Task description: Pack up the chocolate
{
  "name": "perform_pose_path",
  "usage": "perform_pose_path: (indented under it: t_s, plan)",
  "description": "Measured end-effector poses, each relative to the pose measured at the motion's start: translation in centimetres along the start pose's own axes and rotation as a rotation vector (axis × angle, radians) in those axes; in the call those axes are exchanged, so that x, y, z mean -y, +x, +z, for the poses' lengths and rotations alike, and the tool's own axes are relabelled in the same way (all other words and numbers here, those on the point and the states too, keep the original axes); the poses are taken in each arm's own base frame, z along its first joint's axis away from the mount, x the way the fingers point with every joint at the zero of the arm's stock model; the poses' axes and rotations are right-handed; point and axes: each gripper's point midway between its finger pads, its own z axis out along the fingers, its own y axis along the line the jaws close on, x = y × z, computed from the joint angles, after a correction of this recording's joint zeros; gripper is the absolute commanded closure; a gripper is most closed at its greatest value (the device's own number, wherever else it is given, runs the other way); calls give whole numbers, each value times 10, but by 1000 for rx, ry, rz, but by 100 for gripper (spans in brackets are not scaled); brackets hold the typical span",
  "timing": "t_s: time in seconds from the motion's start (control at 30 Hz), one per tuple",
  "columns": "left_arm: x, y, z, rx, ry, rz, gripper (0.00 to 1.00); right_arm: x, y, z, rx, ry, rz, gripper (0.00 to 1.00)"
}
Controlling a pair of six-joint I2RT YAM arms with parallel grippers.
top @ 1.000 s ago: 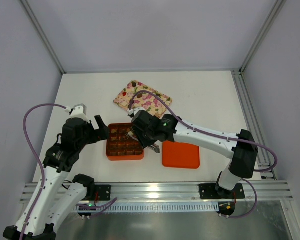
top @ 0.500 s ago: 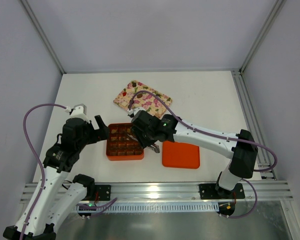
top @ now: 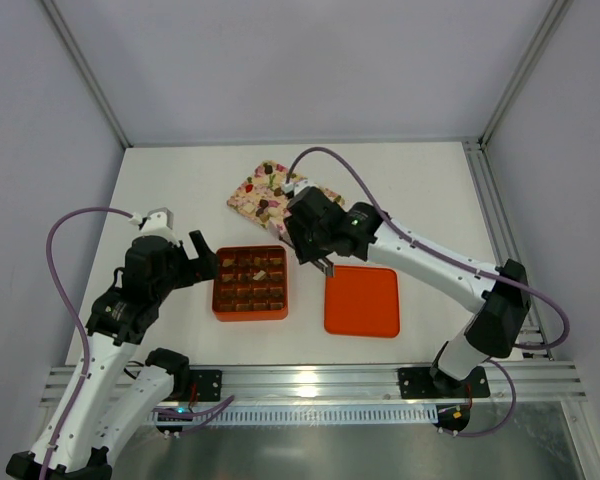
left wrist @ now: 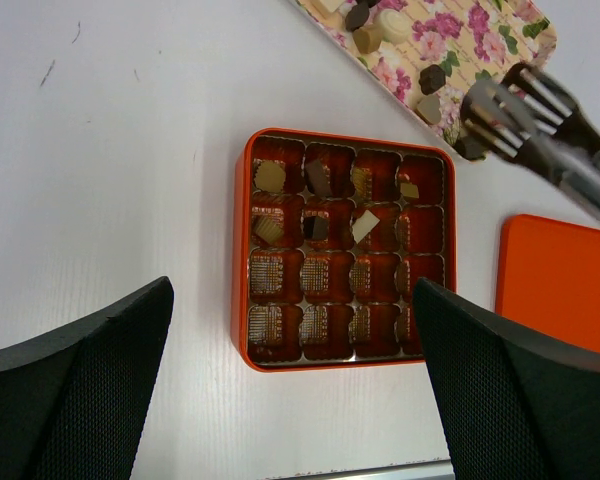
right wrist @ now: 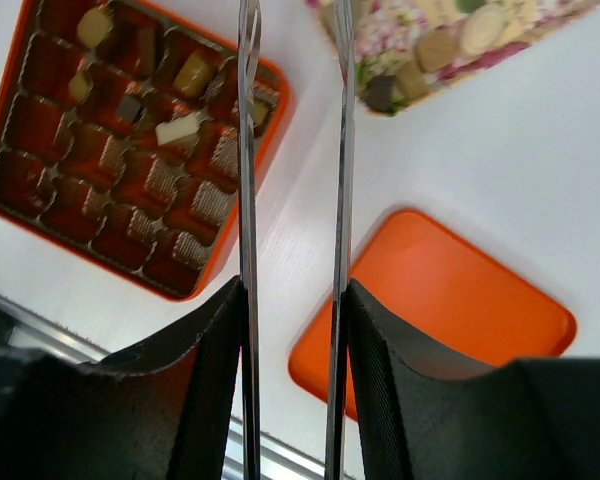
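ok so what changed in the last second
The right gripper, shut on the tongs, swung off the orange grid box, away toward the floral tray. The cells it hid now show, chocolates in some. The left gripper, box and orange lid stayed put.

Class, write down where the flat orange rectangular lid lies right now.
Top view: the flat orange rectangular lid lies on the right side, just right of the orange gridded box, with a gap of white tabletop between them.
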Motion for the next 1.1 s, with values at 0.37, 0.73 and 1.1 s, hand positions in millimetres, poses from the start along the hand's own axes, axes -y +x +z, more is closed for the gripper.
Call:
perform_pose_path:
  t_s: [0.37,0.73,1.1]
  plan:
    - [0,0,0,-1,0,0,0,92,-26,3,35,128,154,55]
    - [0,1,1,-4,-2,1,0,133,-41,62,-32,172,221,55]
    - [0,1,1,-6,-2,1,0,152,-64,132,-68,209,276,55]
